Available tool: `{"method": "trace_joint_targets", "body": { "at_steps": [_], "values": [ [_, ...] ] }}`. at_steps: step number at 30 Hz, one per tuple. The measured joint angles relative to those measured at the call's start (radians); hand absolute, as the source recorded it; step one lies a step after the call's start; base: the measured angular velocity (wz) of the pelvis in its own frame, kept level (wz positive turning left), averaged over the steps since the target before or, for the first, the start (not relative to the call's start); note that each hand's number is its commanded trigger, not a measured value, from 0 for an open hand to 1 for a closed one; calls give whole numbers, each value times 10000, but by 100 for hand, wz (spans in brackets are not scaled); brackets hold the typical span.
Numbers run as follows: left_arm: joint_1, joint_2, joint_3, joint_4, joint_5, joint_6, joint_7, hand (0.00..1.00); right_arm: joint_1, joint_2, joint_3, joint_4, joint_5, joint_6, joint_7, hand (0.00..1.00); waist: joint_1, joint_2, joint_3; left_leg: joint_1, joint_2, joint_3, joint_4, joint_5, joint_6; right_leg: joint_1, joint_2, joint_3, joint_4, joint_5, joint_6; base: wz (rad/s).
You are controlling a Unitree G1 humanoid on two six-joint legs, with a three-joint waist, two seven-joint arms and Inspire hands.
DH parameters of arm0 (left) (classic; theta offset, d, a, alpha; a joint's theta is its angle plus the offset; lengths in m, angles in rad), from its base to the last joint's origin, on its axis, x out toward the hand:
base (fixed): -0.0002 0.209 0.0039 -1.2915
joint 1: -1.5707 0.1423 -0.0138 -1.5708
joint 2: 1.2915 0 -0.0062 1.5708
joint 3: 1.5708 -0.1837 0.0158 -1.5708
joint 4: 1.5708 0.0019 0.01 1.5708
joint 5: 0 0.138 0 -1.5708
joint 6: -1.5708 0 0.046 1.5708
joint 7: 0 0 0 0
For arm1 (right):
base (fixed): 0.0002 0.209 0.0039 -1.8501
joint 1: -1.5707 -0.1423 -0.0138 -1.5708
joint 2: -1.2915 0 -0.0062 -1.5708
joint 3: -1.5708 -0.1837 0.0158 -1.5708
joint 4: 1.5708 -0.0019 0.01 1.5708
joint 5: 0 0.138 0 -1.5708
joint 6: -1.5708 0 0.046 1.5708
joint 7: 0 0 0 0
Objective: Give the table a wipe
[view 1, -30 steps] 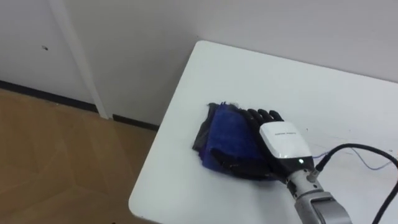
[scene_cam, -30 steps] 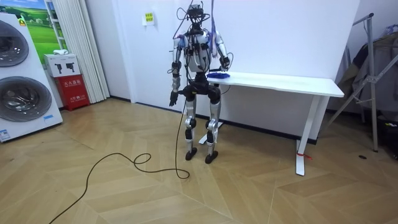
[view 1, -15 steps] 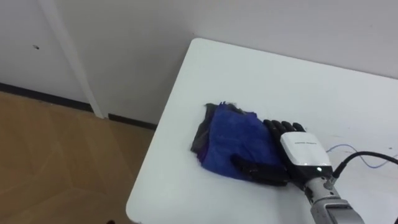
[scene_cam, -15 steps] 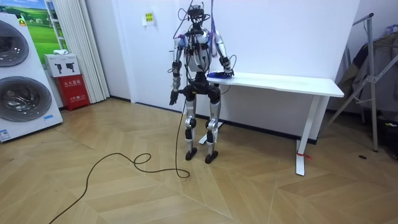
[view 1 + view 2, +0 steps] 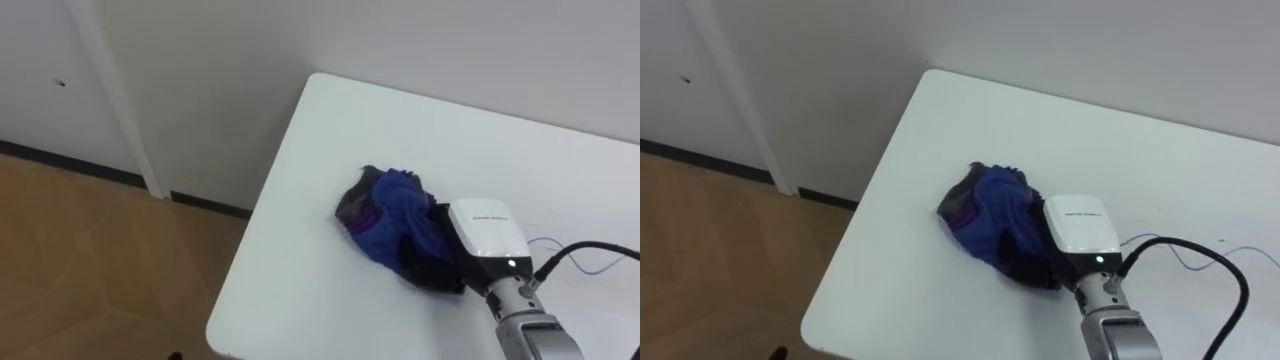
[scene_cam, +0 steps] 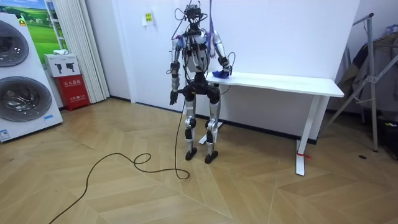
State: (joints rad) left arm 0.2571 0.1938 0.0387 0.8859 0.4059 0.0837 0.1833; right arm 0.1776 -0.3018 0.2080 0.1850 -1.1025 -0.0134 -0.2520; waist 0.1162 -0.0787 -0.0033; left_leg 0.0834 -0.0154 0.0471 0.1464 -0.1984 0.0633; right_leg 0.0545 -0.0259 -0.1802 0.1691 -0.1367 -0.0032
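We see the blue cloth (image 5: 392,212) bunched into a heap on the white table (image 5: 330,130), close to its left end and apart from the wall-side edge. The right hand (image 5: 485,240) lies on the cloth's near-right side, so the heap sits ahead and to the left of it, its long axis running diagonally from far left to near right. The cloth is heaped over the front of that hand, and we cannot tell whether it clutches the fabric or presses flat. We judge that the next stroke must go rightward, since the edge is near on the left. The room view adds the robot standing at the table's end, the long bare top stretching toward the room view's right, and the left hand (image 6: 173,98) hanging by the hip, well apart.
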Motion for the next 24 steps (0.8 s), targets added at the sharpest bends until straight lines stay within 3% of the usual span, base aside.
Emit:
{"method": "trace_joint_targets", "body": {
  "at_steps": [19,24],
  "values": [
    [8,-5,-13,-69,-11,-6,-207,0,-141,0,-30,152,267,-98,-154,100,-33,32,21,-4,-4,-153,43,-5,-1,58,-18,-201,-7,0,0,0],
    [-9,-72,-52,-66,-11,46,-191,0,-359,32,68,117,1257,186,411,100,66,39,35,-14,-9,-190,51,-11,-17,41,5,-142,-2,0,0,-3]
  ]
}}
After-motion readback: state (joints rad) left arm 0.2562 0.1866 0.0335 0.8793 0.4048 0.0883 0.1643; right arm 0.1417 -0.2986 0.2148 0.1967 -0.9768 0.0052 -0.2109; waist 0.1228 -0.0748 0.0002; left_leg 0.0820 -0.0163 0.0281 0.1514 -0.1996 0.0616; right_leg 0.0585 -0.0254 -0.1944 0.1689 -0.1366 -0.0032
